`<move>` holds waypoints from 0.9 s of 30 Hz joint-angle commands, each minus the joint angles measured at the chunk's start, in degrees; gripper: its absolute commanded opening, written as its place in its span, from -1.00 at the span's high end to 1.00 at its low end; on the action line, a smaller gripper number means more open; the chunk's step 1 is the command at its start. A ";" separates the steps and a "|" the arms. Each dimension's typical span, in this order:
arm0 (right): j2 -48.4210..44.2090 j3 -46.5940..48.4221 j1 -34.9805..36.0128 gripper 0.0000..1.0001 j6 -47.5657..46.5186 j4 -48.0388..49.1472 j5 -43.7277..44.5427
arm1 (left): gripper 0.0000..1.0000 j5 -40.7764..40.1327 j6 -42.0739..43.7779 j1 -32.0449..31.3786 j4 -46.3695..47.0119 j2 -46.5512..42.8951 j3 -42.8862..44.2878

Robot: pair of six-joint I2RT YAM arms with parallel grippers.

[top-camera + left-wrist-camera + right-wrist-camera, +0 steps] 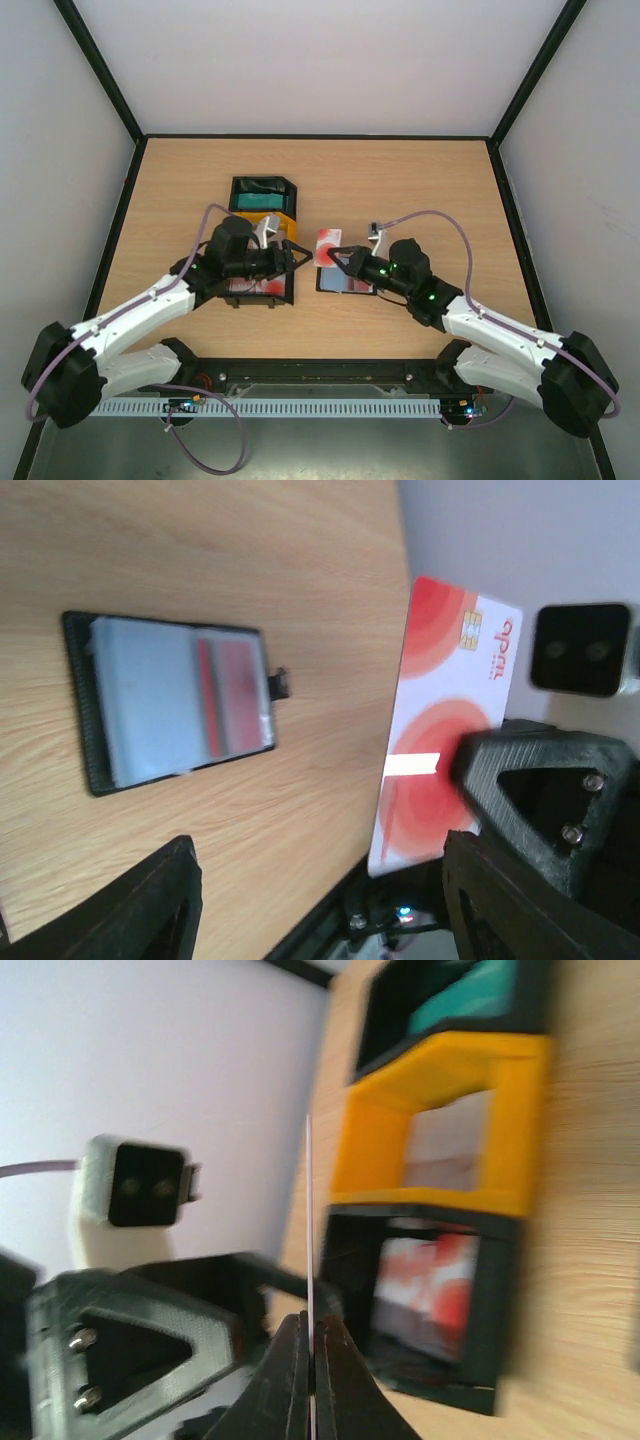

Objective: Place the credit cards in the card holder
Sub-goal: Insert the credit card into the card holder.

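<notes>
OK, mid-job here. Right gripper (336,258) is pinched tight on one red-and-white card (327,244), held up on edge above the table (440,200), by the far-left corner of the card holder (347,281). Left gripper (303,256) sits right opposite, jaws apart, nothing clamped. Can't tell if its fingers touch the card.

Holder lies open and flat, just right of the trays, w/ something red showing behind its clear pocket, so prob. one card is already in. Lots left tho:
- teal cards (262,194) in the far black tray (237,190)
- pale cards (448,1145) in the yellow tray (440,1070)
- a red-and-white stack (425,1295) in the near black tray (490,1360)

Early days, I'd say.

In the way? Mostly the grippers themselves: nose to nose, v. close, card between them, left arm lying over the trays. Pocket mouth looks narrow, and the card stands upright, not lined up w/ it yet.
</notes>
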 commanded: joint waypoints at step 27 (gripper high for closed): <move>17.20 -11.58 -15.86 0.96 -13.22 2.12 -6.86 | 0.34 -25.92 11.40 -13.53 -14.50 40.61 17.42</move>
